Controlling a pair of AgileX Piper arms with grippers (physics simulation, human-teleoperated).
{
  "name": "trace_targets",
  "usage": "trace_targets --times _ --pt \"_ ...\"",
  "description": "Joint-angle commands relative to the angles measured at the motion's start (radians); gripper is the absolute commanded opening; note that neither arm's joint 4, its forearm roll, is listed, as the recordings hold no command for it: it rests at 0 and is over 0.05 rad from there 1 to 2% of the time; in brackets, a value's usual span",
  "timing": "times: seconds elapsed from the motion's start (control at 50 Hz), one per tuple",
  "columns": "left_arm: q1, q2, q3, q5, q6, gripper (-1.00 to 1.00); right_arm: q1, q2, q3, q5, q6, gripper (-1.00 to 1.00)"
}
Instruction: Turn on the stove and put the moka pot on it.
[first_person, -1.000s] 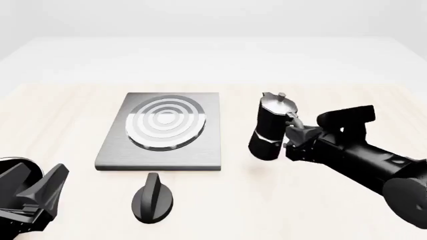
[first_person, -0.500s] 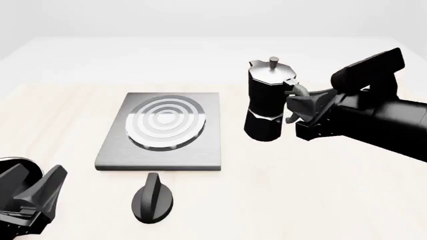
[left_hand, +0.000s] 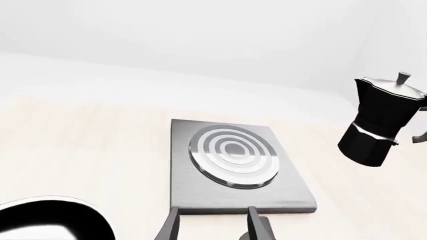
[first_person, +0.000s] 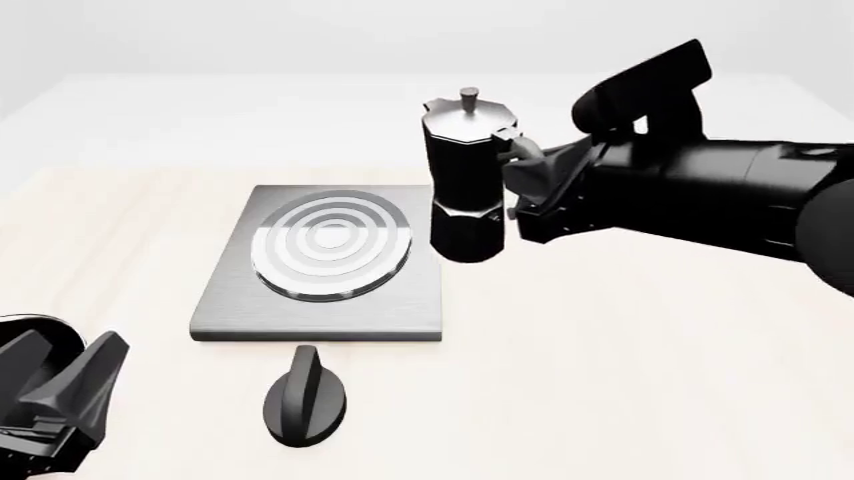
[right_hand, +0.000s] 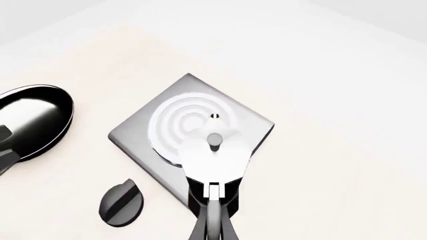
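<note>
Pale wood covers the desk (first_person: 641, 360), where the stove (first_person: 320, 320) lies flat with a black knob (first_person: 304, 396) just in front of it. Above the stove's right edge, the right hand (first_person: 523, 172) clamps the handle of the moka pot (first_person: 465, 185), held upright in the air. At the desk's near left corner, the left hand (first_person: 60, 395) rests with its fingers spread, holding nothing.

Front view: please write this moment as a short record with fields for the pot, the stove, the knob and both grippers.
moka pot: lifted above the table, upright, at the right edge of the stove
stove: flat on the table, nothing on the burner rings
knob: black oval, on the table in front of the stove, untouched
right gripper: shut on the pot's handle
left gripper: low at the near left, fingers apart, holding nothing
step: pot not yet set down
</note>
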Motion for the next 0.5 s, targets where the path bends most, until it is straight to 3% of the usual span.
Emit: trace_targets --times 0.02,0.5 --pt "0.005 -0.002 0.001 0.001 0.000 1.00 0.041 0.100 -0.083 -0.038 0.000 -1.00" --pt "0.008 0.021 0.002 -0.018 0.000 1.00 0.079 0.301 -0.179 -0.158 -0.010 -1.00"
